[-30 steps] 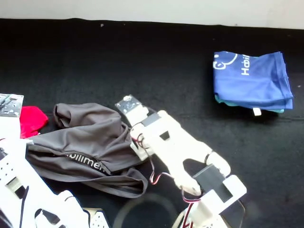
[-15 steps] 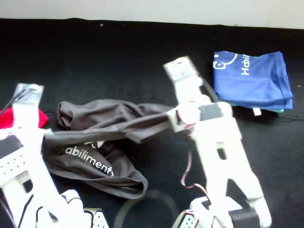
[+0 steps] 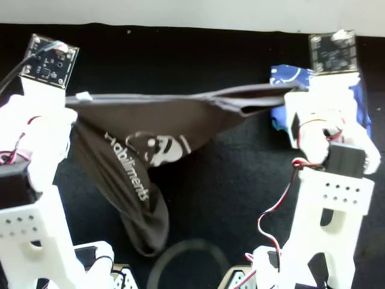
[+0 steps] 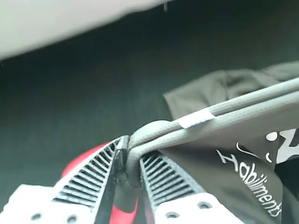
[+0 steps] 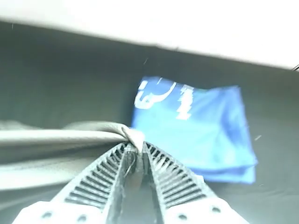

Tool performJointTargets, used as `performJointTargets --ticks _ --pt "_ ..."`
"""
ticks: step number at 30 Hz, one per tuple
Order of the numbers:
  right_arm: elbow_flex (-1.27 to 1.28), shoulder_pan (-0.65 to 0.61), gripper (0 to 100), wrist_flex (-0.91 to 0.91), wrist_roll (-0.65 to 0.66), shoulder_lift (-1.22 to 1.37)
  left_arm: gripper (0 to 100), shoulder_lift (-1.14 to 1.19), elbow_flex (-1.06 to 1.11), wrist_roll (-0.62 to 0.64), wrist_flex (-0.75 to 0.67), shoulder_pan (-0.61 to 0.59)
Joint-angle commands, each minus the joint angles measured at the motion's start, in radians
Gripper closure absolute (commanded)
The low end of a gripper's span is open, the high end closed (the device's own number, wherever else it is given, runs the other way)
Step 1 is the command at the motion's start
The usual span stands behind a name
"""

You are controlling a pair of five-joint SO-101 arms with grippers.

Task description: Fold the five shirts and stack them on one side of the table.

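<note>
Left end effector (image 4: 133,156): I see it clenched on one end of the grey shirt (image 3: 150,141), at the far left above the table (image 3: 180,54).
Right end effector (image 5: 135,149): clenched on the other end of the same shirt, at the far right.
Grey shirt: stretched tight between the two arms, with the top edge almost level. The rest hangs toward the near left, white print showing.
Blue shirt (image 5: 201,126): folded, lying on the table at the far right, just beyond the right end effector.
Red cloth (image 4: 86,158): partly seen behind the left fingers.
</note>
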Motion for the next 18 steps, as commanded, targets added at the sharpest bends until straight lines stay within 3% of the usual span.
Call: performJointTargets --ticks 1,7,10,14,18 --pt "-0.16 0.033 99.2 0.048 0.008 -0.035 99 -0.016 -0.11 0.011 -0.005 0.035" --pt "-0.325 0.03 99.2 0.173 0.011 -0.035 99 -0.016 -0.174 0.012 0.009 0.09" --pt "-0.318 0.03 99.2 0.211 0.012 -0.033 99 -0.01 -0.16 0.012 0.087 0.111" --pt "-0.228 0.03 99.2 0.229 0.014 -0.035 99 -0.008 -0.033 0.012 0.157 0.13" --pt "-0.186 0.03 99.2 0.197 0.014 -0.036 99 -0.016 0.065 0.008 0.112 0.101"
